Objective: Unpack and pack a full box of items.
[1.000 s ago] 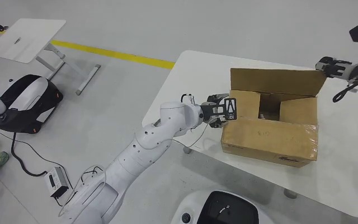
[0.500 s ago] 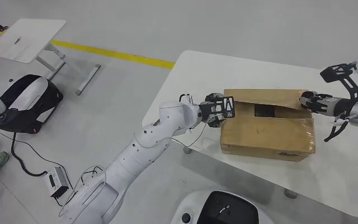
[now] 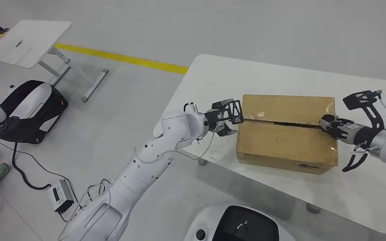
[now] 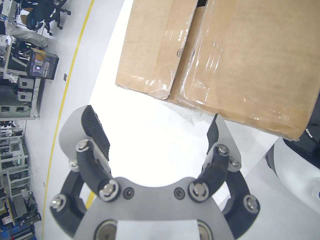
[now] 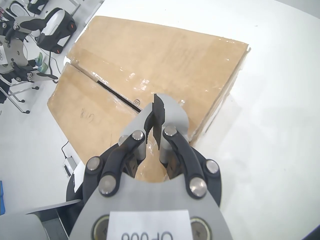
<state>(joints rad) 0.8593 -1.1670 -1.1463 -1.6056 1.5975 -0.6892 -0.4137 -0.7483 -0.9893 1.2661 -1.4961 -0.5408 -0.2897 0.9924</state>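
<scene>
The left gripper (image 4: 152, 116) hung released, jaws spread, with the box (image 4: 225, 51) just ahead of its fingertips on the table (image 4: 155, 138). The right gripper (image 5: 156, 106) was clenched on nothing, directly over the box's opposite end. Both flaps (image 5: 160, 46) lay down, a narrow gap (image 5: 117, 94) between them; the grippers probably flanked the box to press it closed.

Box (image 3: 286, 129) is set on the desk (image 3: 241, 78), with left tool (image 3: 236, 117) placed just beside its left end and right tool (image 3: 326, 121) over its right end.
</scene>
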